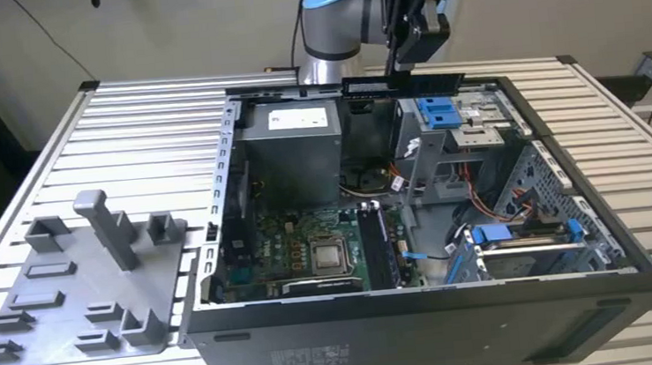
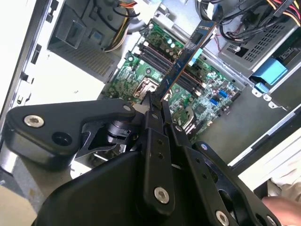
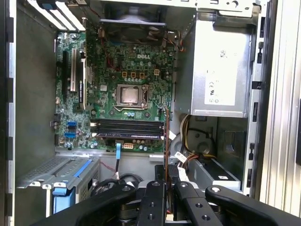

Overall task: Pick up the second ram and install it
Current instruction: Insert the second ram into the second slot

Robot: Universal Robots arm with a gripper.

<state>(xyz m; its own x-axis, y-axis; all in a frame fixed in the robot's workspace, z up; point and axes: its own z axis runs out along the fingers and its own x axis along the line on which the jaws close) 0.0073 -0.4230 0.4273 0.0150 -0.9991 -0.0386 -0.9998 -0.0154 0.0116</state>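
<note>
My gripper hangs over the back of the open computer case, shut on the second ram. In the exterior view the ram is a long dark stick held level above the case's rear edge. The second wrist view shows its blue-green board reaching out from the fingertips over the motherboard. Seen edge-on in the first wrist view, the ram is a thin line above the gripper. It runs crosswise to the black memory slots beside the processor socket.
A grey fixture tray with upright posts lies on the slatted table at the exterior view's left. Inside the case are the power supply, blue-tabbed drive bays, loose cables and a metal drive cage.
</note>
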